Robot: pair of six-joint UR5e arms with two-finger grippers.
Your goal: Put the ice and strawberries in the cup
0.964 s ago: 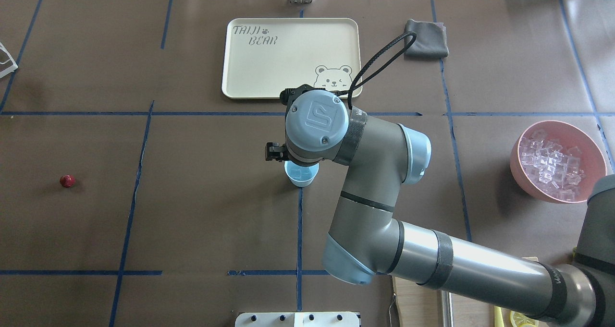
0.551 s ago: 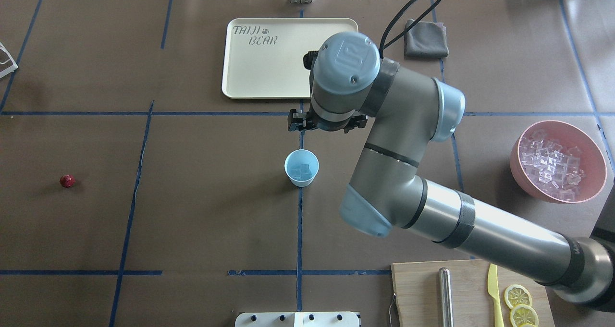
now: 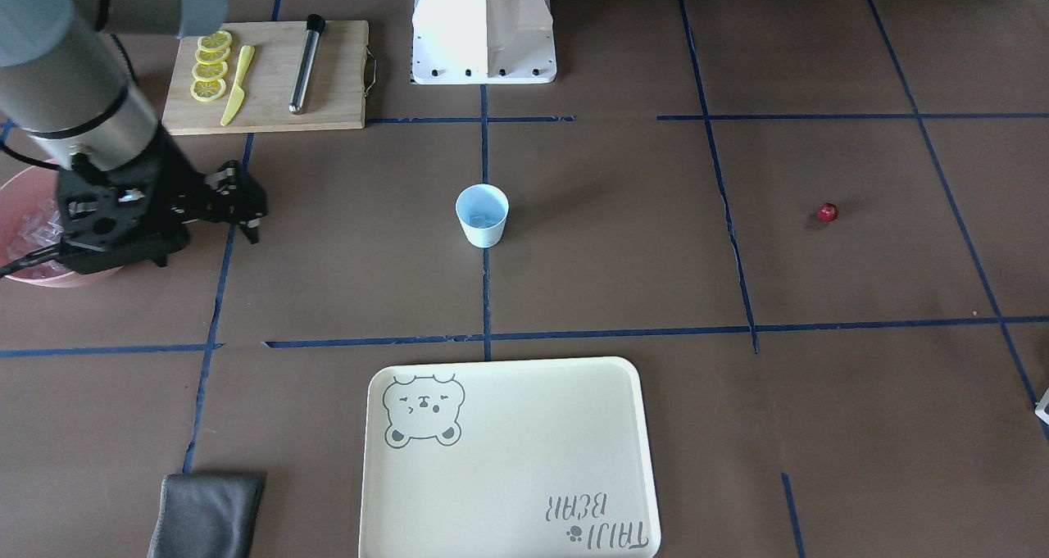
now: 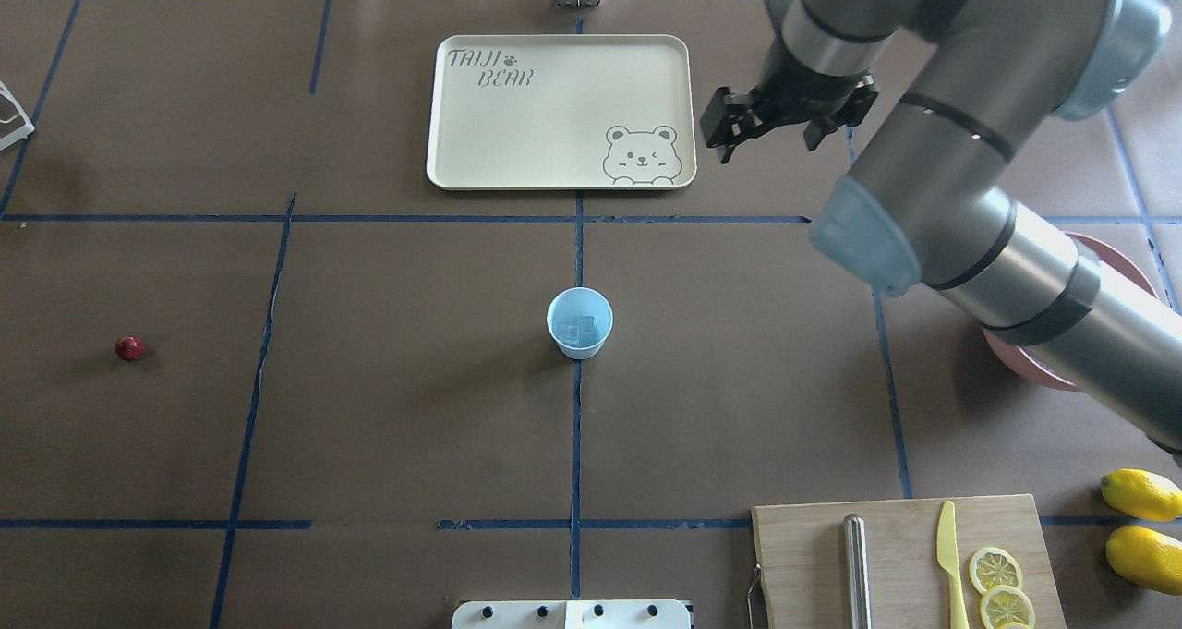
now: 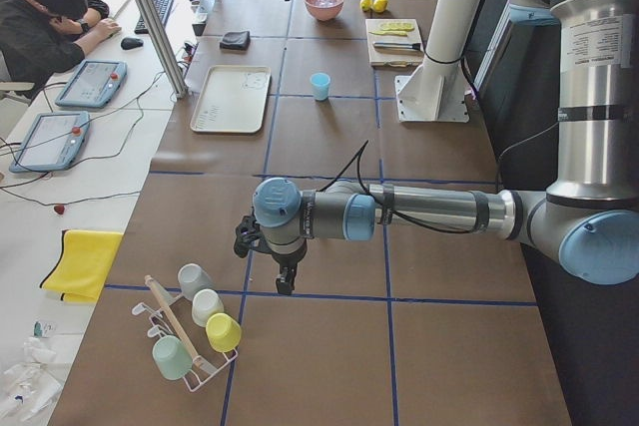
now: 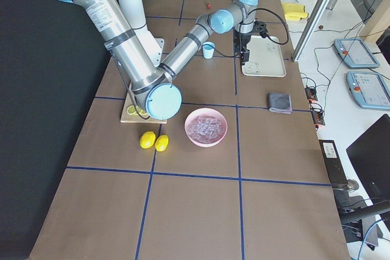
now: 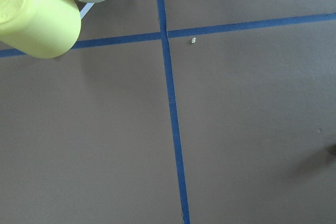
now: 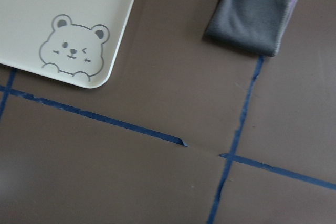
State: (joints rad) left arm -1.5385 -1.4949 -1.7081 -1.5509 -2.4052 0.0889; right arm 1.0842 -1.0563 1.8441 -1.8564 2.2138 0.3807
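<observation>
The light blue cup stands at the table's middle with a few clear ice cubes inside. More ice fills the pink bowl on the right side. One dark red strawberry lies alone far to the left. My right gripper hangs open and empty past the tray's near right corner, well beyond and right of the cup. My left gripper shows only in the exterior left view, above bare table near a cup rack. It is open.
A cream bear tray lies beyond the cup, a folded grey cloth to its right. A cutting board holds lemon slices, a yellow knife and a metal rod; two lemons lie beside it. A person sits at a side desk.
The right gripper has left its place over the cup, rising and swinging to the far right past the tray. The cup, hidden under it before, now shows ice inside.
</observation>
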